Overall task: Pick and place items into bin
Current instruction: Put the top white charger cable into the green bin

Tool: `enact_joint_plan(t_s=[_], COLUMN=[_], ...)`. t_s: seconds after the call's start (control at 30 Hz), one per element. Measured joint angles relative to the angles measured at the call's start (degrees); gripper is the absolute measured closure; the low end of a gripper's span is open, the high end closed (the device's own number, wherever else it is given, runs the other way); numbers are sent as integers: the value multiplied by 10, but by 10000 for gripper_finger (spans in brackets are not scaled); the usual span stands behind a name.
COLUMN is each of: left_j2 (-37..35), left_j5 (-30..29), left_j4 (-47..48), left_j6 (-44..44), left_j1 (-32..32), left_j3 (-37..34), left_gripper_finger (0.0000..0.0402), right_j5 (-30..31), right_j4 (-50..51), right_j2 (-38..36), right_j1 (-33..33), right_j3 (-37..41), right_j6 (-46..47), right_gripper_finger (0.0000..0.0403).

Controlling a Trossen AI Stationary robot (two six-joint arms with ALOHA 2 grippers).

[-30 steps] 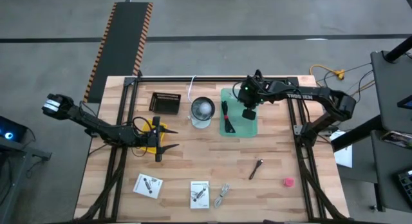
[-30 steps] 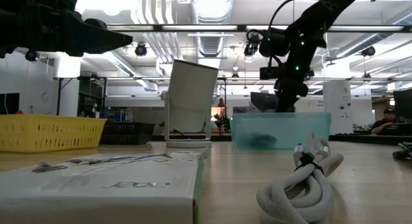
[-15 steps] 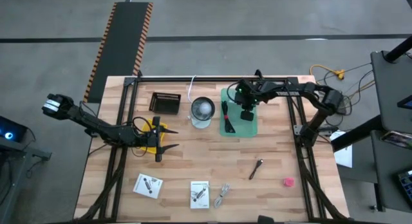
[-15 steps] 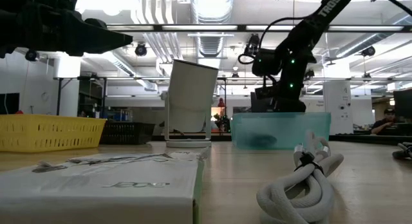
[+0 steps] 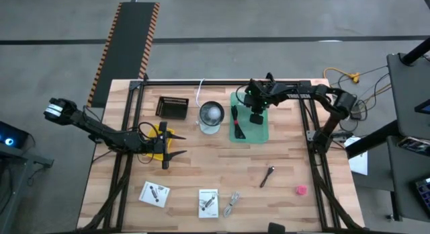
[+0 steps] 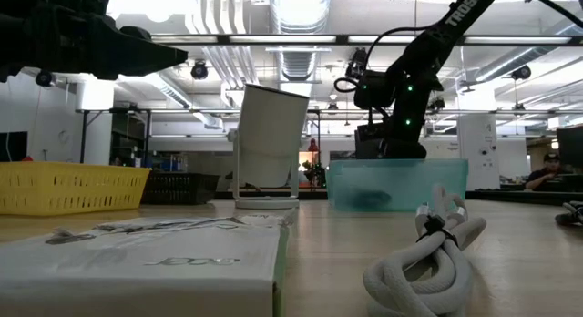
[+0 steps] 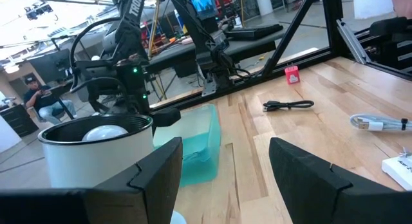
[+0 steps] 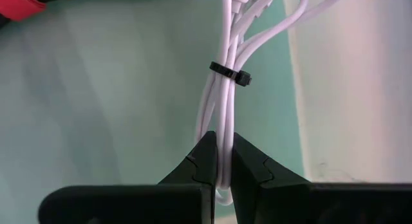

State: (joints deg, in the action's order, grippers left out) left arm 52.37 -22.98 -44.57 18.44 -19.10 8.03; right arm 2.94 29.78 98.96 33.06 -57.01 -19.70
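My right gripper (image 5: pixel 257 117) hangs inside the teal translucent bin (image 5: pixel 262 134), shut on a white cable bundle (image 8: pixel 226 89) tied with a black zip tie (image 8: pixel 230 74). A black-and-red item (image 5: pixel 236 120) lies in the bin beside it. In the low view the right gripper (image 6: pixel 387 139) dips behind the bin's rim (image 6: pixel 396 162). My left gripper (image 5: pixel 176 144) waits open at the table's left. On the near table lie a small black bundled cable, a pink lump (image 5: pixel 301 189), a silver-grey coiled cable (image 5: pixel 232 204) and two white boxes (image 5: pixel 154 193) (image 5: pixel 208 202). My right gripper (image 8: pixel 223 153) pinches the white cable bundle's strands (image 8: pixel 224 124) between its two fingers, a little short of the zip tie. The fingers come from above, pointing down into the bin. The bundle runs on ahead over the bin's floor (image 8: pixel 116 102); whether it rests there I cannot tell.
A white lamp (image 5: pixel 211 117) stands just left of the bin, with a black basket (image 5: pixel 172 107) farther left. A yellow basket (image 5: pixel 158 136) sits under my left arm. Bare wood lies between the bin and the near items. Frame posts run along both table sides.
My right gripper has come down from above the bin's rim into the bin, drifting slightly toward the table's left, still shut on the white cable. My left arm has kept still.
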Motion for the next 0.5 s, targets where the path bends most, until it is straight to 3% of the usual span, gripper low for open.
enact_joint_plan(t_s=[0.5], left_j2=[0], left_j5=[0], left_j4=[0], left_j6=[0], left_j1=[0], left_j3=[0], left_gripper_finger=[185], right_j5=[0], right_j4=[0], right_j2=[0], right_j1=[0], right_j3=[0], right_j6=[13], right_gripper_finger=[382])
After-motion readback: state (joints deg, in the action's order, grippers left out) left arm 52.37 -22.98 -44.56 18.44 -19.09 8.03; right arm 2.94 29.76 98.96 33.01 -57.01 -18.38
